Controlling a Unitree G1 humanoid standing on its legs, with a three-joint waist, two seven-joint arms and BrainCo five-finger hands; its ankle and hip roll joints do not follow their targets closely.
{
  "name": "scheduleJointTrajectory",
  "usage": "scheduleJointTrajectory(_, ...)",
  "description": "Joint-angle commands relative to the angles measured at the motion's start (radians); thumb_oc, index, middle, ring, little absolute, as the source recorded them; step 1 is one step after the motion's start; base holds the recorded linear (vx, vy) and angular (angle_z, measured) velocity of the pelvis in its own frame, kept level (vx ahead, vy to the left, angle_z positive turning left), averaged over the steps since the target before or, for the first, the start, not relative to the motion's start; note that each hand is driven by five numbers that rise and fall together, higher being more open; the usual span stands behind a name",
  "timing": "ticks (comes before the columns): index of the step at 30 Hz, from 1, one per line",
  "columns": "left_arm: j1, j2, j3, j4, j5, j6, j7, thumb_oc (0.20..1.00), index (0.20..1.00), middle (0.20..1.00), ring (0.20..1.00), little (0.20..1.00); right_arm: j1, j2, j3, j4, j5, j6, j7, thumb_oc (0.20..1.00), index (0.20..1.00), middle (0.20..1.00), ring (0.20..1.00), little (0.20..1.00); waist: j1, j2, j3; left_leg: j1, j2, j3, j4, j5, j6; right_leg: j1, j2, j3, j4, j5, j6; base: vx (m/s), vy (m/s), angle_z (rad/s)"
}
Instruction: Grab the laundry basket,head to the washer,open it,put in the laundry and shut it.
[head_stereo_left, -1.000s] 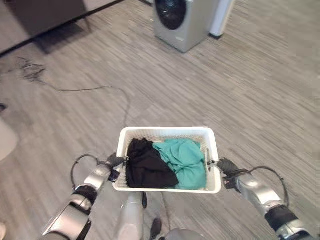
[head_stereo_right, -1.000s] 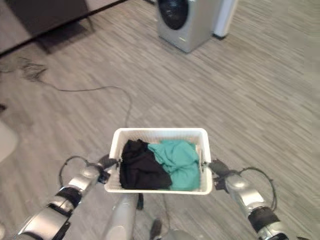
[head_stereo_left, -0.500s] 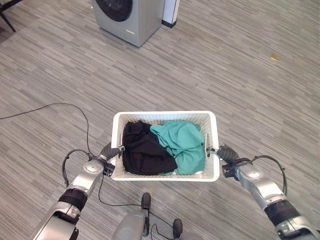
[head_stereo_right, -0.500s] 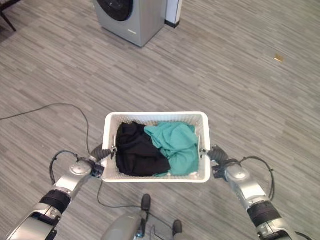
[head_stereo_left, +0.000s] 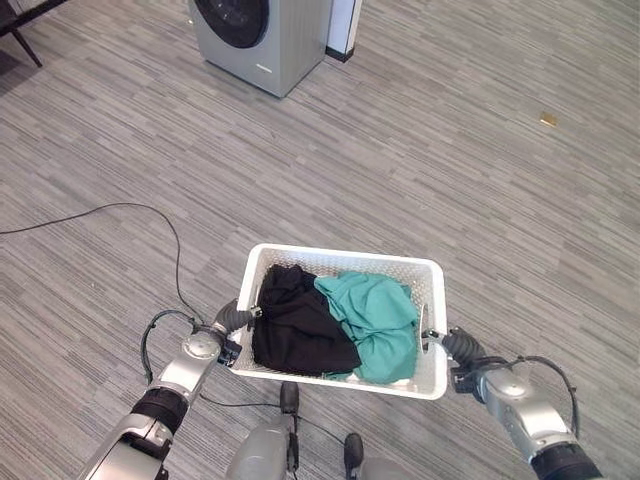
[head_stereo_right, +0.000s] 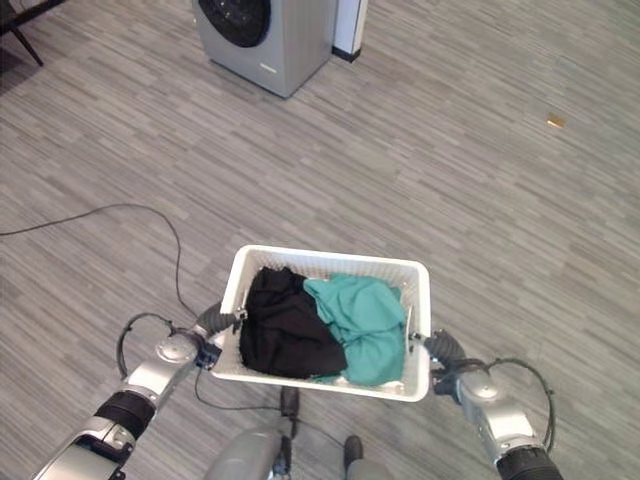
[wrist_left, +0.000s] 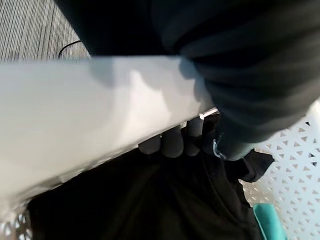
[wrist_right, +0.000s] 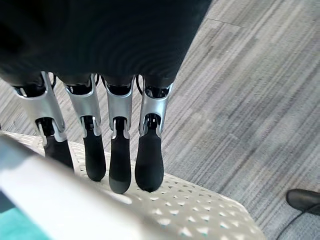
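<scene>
On our left side, our left hand (head_stereo_left: 228, 322) is at the short left end of the basket (head_stereo_left: 432, 296). From the wrist camera we see its fingers (wrist_left: 172, 142) curled under the white rim and through the handle hole into the basket, so it is holding that end tight.

In the middle, the basket hangs in the air between our two arms, above the gray floor (head_stereo_left: 480, 190). Its long side runs from left to right, from one hand to the other. Inside lie a black cloth (head_stereo_left: 295, 325) on the left and a green cloth (head_stereo_left: 378, 318) on the right, touching each other.

On our right side, our right hand (head_stereo_left: 462, 350) is at the short right end. Its fingers (wrist_right: 148, 160) reach down against the outside wall of the basket. We think it grips the handle there, but we cannot see the thumb, so we are not fully sure.

The washer (head_stereo_left: 262, 35) stands far ahead and off to the left, well apart from the basket. Its dark round door (head_stereo_left: 232, 15) looks closed. So the washer is closer to our left arm than to our right. We think the next move is to walk forward and turn a bit left, keeping the basket level so that nothing falls out.
</scene>
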Motion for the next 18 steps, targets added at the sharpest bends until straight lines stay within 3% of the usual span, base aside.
scheduleJointTrajectory(1, -0.019, -0.048, -0.024, -0.014, 0.006, -0.029, -0.031, 0.2, 0.2, 0.2, 0.2, 0.2, -0.179, 0.096, -0.031, -0.159, 0.194, -0.14, 0.101, 0.2, 0.2, 0.2, 0.2, 0.2, 0.012, 0.007, -0.041, 0.003, 0.027, 0.002, 0.121, -0.092, -0.006, 0.022, -0.073, -0.121, 0.094, 0.371, 0.016, 0.05, 0.135, -0.1)
scheduleJointTrajectory(3, -0.01, -0.053, -0.023, -0.023, 0.0, -0.024, -0.039, 0.2, 0.2, 0.2, 0.2, 0.2, -0.191, 0.103, -0.015, -0.142, 0.207, -0.137, 0.107, 0.2, 0.2, 0.2, 0.2, 0.2, 0.015, 0.018, -0.03, 0.025, 0.029, 0.008, 0.115, -0.093, -0.002, 0.006, -0.077, -0.172, 0.134, 0.366, 0.013, 0.07, 0.111, -0.19)
scheduleJointTrajectory(4, -0.011, -0.052, -0.033, -0.026, 0.007, -0.023, -0.04, 0.2, 0.2, 0.2, 0.2, 0.2, -0.183, 0.096, -0.021, -0.146, 0.208, -0.131, 0.112, 0.2, 0.2, 0.2, 0.2, 0.2, -0.01, 0.021, -0.026, 0.03, 0.015, -0.027, 0.121, -0.094, 0.006, -0.012, 0.018, -0.049, 0.196, 0.337, 0.018, 0.11, 0.056, -0.07)
scheduleJointTrajectory(5, -0.024, -0.061, -0.046, 0.001, 0.017, -0.029, -0.033, 0.2, 0.2, 0.2, 0.2, 0.2, -0.165, 0.089, -0.025, -0.151, 0.222, -0.134, 0.109, 0.2, 0.2, 0.2, 0.2, 0.2, -0.037, 0.027, -0.028, 0.031, 0.008, -0.055, 0.122, -0.095, 0.009, -0.043, 0.126, 0.051, 0.208, 0.244, 0.007, 0.11, 0.058, 0.03)
scheduleJointTrajectory(7, -0.047, -0.087, -0.056, 0.046, 0.04, -0.025, -0.035, 0.2, 0.2, 0.2, 0.2, 0.2, -0.131, 0.096, -0.03, -0.164, 0.239, -0.143, 0.105, 0.2, 0.2, 0.2, 0.2, 0.2, -0.049, 0.015, -0.035, 0.024, -0.023, -0.075, 0.117, -0.086, 0.011, -0.07, 0.211, 0.069, 0.146, 0.157, -0.011, 0.09, 0.098, 0.57)
scheduleJointTrajectory(8, -0.047, -0.088, -0.058, 0.048, 0.041, -0.026, -0.035, 0.2, 0.2, 0.2, 0.2, 0.2, -0.128, 0.096, -0.031, -0.166, 0.239, -0.142, 0.105, 0.2, 0.2, 0.2, 0.2, 0.2, -0.053, 0.013, -0.034, 0.028, -0.028, -0.08, 0.115, -0.088, 0.012, -0.068, 0.207, 0.064, 0.151, 0.15, -0.011, 0.08, 0.051, 0.93)
scheduleJointTrajectory(9, -0.042, -0.089, -0.044, 0.056, 0.042, -0.018, -0.033, 0.2, 0.2, 0.2, 0.2, 0.2, -0.12, 0.101, -0.017, -0.181, 0.236, -0.143, 0.118, 0.2, 0.2, 0.2, 0.2, 0.2, -0.025, -0.007, -0.035, 0.032, -0.04, -0.058, 0.108, -0.075, 0.003, 0.011, 0.151, -0.087, 0.065, 0.127, -0.066, 0.04, -0.022, 1.01)
scheduleJointTrajectory(10, -0.039, -0.088, -0.04, 0.055, 0.048, -0.014, -0.034, 0.2, 0.2, 0.2, 0.2, 0.2, -0.12, 0.095, -0.013, -0.183, 0.239, -0.138, 0.121, 0.2, 0.2, 0.2, 0.2, 0.2, -0.015, -0.009, -0.034, 0.035, -0.033, -0.053, 0.101, -0.07, -0.003, 0.025, 0.156, -0.099, 0.045, 0.102, -0.079, 0.03, -0.024, 0.09)
scheduleJointTrajectory(12, -0.034, -0.092, -0.043, 0.064, 0.055, -0.016, -0.038, 0.2, 0.2, 0.2, 0.2, 0.2, -0.121, 0.089, -0.013, -0.163, 0.251, -0.136, 0.117, 0.2, 0.2, 0.2, 0.2, 0.2, 0.001, -0.012, -0.031, 0.05, -0.039, -0.053, 0.082, -0.057, -0.009, 0.052, 0.167, -0.072, 0.014, 0.12, -0.078, 0.01, -0.072, -0.33)
scheduleJointTrajectory(18, -0.016, -0.098, -0.045, 0.053, 0.045, -0.018, -0.041, 0.2, 0.2, 0.2, 0.2, 0.2, -0.114, 0.099, -0.015, -0.151, 0.282, -0.132, 0.116, 0.2, 0.2, 0.2, 0.2, 0.2, 0.0, -0.012, -0.068, 0.051, -0.062, -0.036, 0.068, -0.067, -0.004, 0.117, 0.137, -0.056, -0.071, 0.17, -0.075, 0.03, -0.002, -0.08)
